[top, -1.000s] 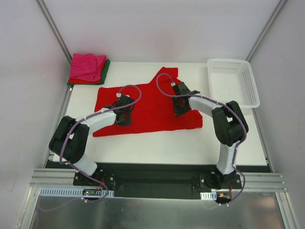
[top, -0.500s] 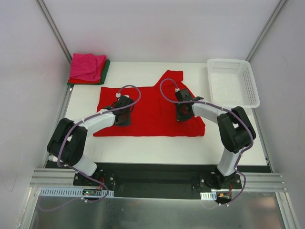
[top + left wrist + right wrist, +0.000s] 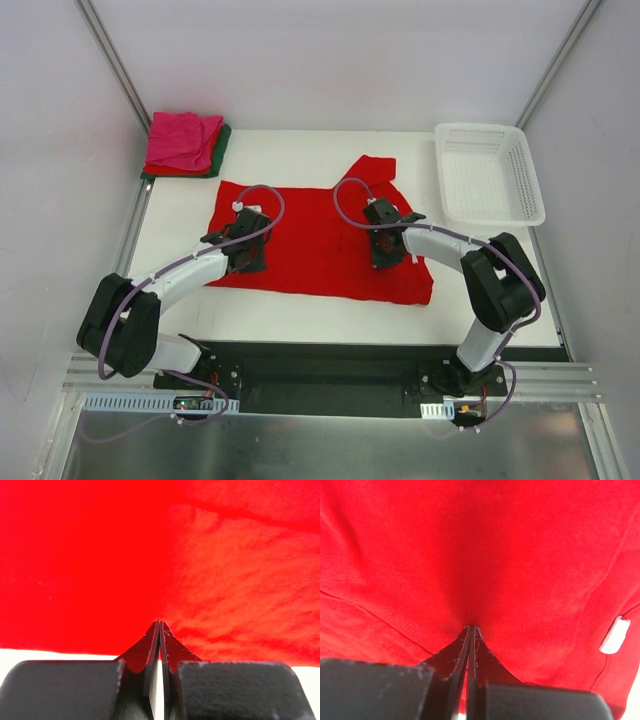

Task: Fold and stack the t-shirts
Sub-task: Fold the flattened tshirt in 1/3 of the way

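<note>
The large bright red t-shirt (image 3: 315,240) lies spread across the middle of the white table (image 3: 300,318), with one sleeve (image 3: 372,168) pointing to the far side. My left gripper (image 3: 248,255) sits over its left part and my right gripper (image 3: 383,250) on its right part. In the left wrist view the jaws (image 3: 159,622) are closed with their tips empty, just over the red cloth (image 3: 225,580). In the right wrist view the jaws (image 3: 470,626) are closed on red cloth (image 3: 485,545). A folded stack with a magenta pink shirt (image 3: 183,140) on red and dark green ones sits at the far left corner.
The white lattice basket (image 3: 490,172) stands at the far right corner. A white label (image 3: 614,635) shows on the shirt near my right gripper. The table's near edge runs just below the shirt's hem (image 3: 320,296). Cage posts rise at both far corners.
Both grippers have moved toward the near edge and the red shirt has slid with the right one. Its sleeve has shifted right and its hem lies closer to the front.
</note>
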Tool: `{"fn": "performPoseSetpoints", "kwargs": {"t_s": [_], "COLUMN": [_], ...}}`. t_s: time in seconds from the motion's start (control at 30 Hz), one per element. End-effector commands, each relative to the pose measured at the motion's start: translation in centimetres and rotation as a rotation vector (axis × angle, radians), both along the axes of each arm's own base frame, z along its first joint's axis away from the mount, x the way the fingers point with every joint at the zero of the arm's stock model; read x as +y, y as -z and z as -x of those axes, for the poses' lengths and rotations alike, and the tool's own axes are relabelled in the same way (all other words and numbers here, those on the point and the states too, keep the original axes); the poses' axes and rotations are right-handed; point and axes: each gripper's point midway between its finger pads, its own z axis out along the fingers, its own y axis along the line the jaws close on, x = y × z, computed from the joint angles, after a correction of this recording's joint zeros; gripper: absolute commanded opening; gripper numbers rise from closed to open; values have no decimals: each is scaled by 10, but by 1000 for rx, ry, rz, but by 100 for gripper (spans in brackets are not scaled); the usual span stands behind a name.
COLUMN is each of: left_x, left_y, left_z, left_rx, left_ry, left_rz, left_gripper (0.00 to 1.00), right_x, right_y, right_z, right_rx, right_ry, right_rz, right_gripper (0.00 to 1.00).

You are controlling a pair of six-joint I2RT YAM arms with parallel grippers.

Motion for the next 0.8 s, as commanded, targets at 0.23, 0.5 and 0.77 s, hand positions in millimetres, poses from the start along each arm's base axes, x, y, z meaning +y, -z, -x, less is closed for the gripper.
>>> {"fn": "performPoseSetpoints", "kwargs": {"t_s": [0.23, 0.5, 0.77], "left_x": [5, 8, -7], "left_y": [-2, 15, 39], "left_z": [13, 6, -3], "left_rx": [11, 47, 122], "left_ry": [-15, -66, -58], "left_rz": [-4, -57, -81], "left_gripper": [0, 0, 0], "right_x": [-40, -39, -37], "right_y": [17, 17, 16], "right_z": [56, 57, 56], "right_rx": [151, 160, 159], "right_ry": [72, 73, 68], "right_rz": [140, 132, 124], "right_gripper": [1, 1, 1]}}
